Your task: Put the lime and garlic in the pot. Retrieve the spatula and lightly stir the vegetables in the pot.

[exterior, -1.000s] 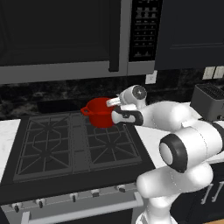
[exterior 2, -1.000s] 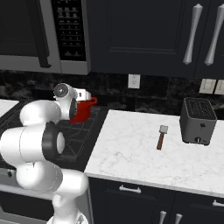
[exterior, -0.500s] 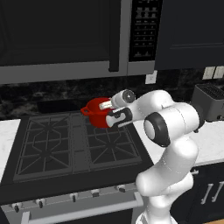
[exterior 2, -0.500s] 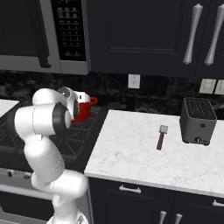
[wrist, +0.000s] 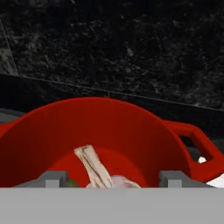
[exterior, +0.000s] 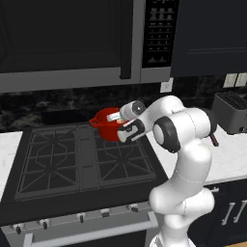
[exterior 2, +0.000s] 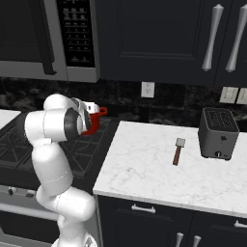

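Note:
The red pot [exterior: 102, 126] stands on the back right burner of the stove, partly behind my arm in the right base view [exterior 2: 95, 120]. My gripper [exterior: 115, 117] hangs over its rim, fingers spread wide and open [wrist: 113, 178]. Inside the pot [wrist: 109, 127] lies the garlic [wrist: 98, 168], a pale bulb with a dry stem, loose between the fingertips. A sliver of green at its left looks like the lime [wrist: 72, 183]. The spatula [exterior 2: 178, 150], with a brown handle and grey blade, lies on the marble counter far to the right of the pot.
A grey toaster [exterior 2: 218, 132] sits on the counter [exterior 2: 144, 169] right of the spatula. The black gas stove [exterior: 72, 159] has raised grates. A microwave [exterior: 72, 38] hangs low above the pot. The dark backsplash is close behind it.
My arm's elbow and upper links have swung left and upright. The hand stays over the red pot, which has not moved.

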